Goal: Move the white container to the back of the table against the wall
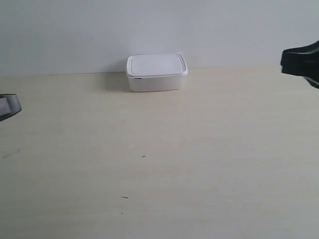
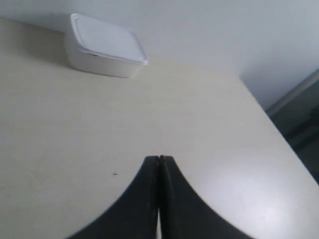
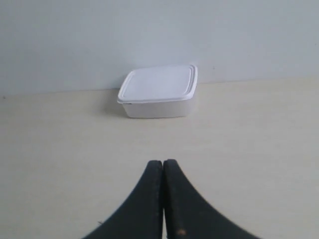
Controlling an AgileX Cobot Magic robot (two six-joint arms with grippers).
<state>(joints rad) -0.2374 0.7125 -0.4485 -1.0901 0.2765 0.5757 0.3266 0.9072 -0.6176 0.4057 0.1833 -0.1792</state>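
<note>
Closest to the lens in each wrist view is a pair of black, curved jaws. The left gripper has its jaws pressed together with nothing between them. The right gripper shows the same, its tips meeting in a thin seam and holding nothing. Both hang over bare surface, well apart from the task's thing, which suits arms parked out of the way rather than set for a grasp.

The small rectangular white plastic container, with rounded corners and a flat, rimmed snap-on lid, sits upright and lidded at the far edge of the wide pale beige wood-grain desk. There the desk meets the plain pale grey-white wall. The container's back side runs along that line, roughly square to it. Whether it touches the wall or stands just beside it cannot be told from these angles. Judged from how it lies, the placement looks done or very nearly so.

Little else is around. A few tiny dark specks mark the open middle of the desk. The arm at the exterior view's left shows only a greyish tip at the frame edge. The arm at the exterior view's right shows as a black part, likewise far from the container. The left wrist view also catches the desk's side edge and a dark gap beyond it. Nothing stands between either gripper and the container.
</note>
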